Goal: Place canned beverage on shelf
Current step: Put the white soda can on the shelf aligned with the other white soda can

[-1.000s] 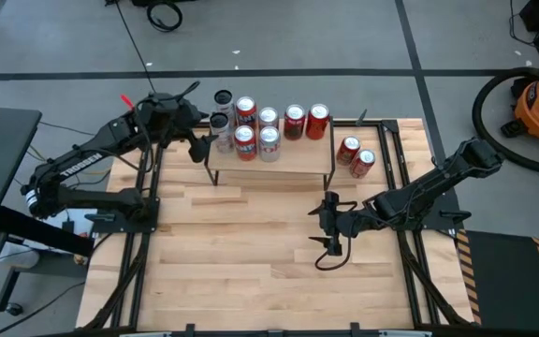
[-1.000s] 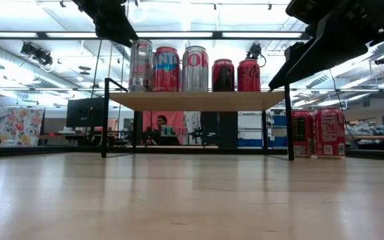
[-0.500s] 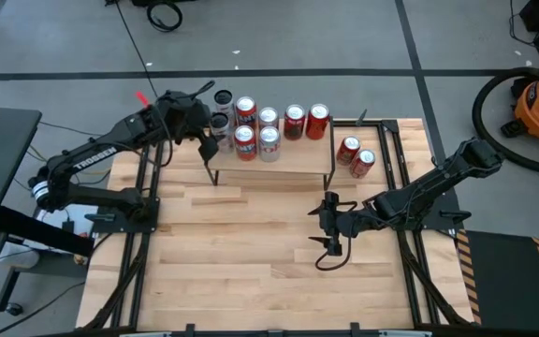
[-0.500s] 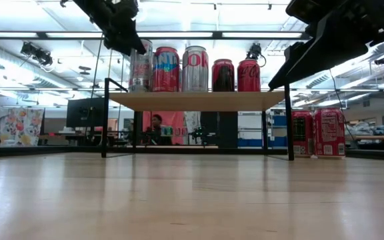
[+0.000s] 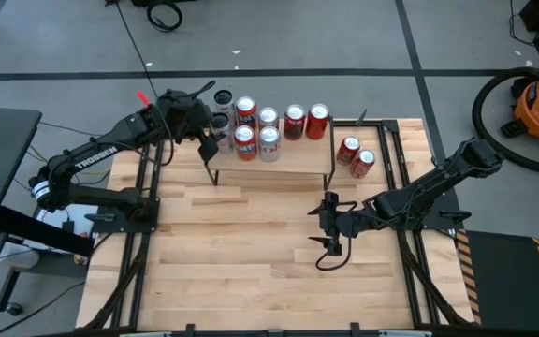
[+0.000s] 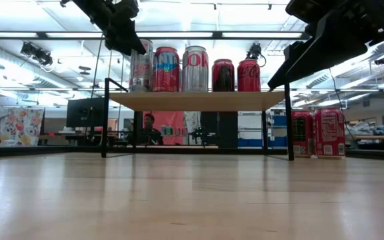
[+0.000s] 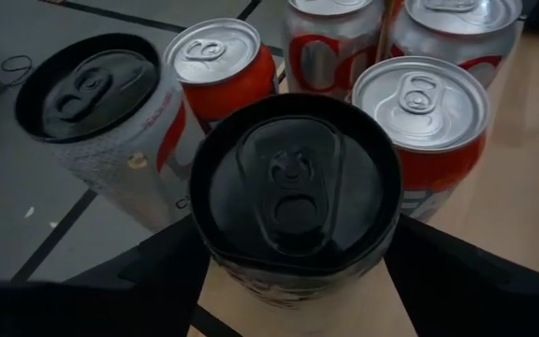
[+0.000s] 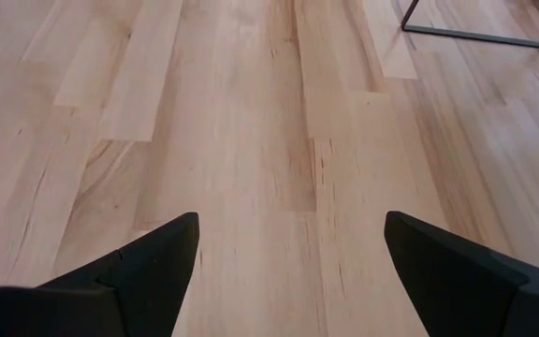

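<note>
The left gripper (image 5: 210, 140) reaches over the left end of the shelf (image 5: 293, 159), a low wooden board on thin black legs standing at the far side of the table (image 5: 251, 271). In the left wrist view its two dark fingers (image 7: 157, 267) sit on either side of a black-topped can (image 7: 293, 197), close against the can's sides, so the jaws are closing around it; I cannot tell whether they already press on it. That can stands at the shelf's left end, just beside a second black-topped can (image 7: 96, 117) and a group of red and silver cans (image 5: 269, 126) lined up along the board. Two more red cans (image 5: 356, 156) stand on the table just to the right of the shelf. The right gripper (image 5: 330, 245) hangs over the bare middle of the table, well apart from the shelf, with its jaws spread wide and nothing between them.
</note>
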`<act>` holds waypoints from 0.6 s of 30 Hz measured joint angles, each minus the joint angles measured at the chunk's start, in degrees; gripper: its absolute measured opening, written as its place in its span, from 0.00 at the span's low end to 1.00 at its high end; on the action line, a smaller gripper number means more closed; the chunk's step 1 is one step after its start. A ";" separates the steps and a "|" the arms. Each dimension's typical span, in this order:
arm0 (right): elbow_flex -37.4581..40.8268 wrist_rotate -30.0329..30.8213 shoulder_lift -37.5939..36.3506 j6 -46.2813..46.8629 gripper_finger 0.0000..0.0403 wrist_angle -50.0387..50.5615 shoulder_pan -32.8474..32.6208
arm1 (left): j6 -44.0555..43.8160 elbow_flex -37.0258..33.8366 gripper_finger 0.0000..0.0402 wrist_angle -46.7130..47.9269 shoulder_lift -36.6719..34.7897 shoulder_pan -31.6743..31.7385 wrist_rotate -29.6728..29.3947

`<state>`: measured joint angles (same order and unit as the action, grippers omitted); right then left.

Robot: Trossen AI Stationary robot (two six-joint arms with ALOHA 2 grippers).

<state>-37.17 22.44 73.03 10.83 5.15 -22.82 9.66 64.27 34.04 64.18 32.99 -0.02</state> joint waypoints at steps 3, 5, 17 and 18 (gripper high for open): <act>0.00 0.00 0.00 0.04 0.87 0.00 -0.01 | 0.21 0.00 0.73 0.00 0.00 0.02 1.16; 0.00 0.00 0.00 0.04 0.87 0.00 -0.01 | 0.45 0.00 0.71 0.00 0.00 0.09 1.30; 0.00 0.00 0.00 0.09 0.87 0.00 -0.01 | 2.06 0.13 0.70 1.73 -0.19 1.75 4.39; 0.00 0.00 0.00 0.09 0.87 0.00 -0.01 | 2.10 0.15 0.70 2.01 -0.22 1.75 4.58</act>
<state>-37.17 22.44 73.03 10.92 5.15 -22.83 11.76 64.42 36.05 63.96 34.74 4.57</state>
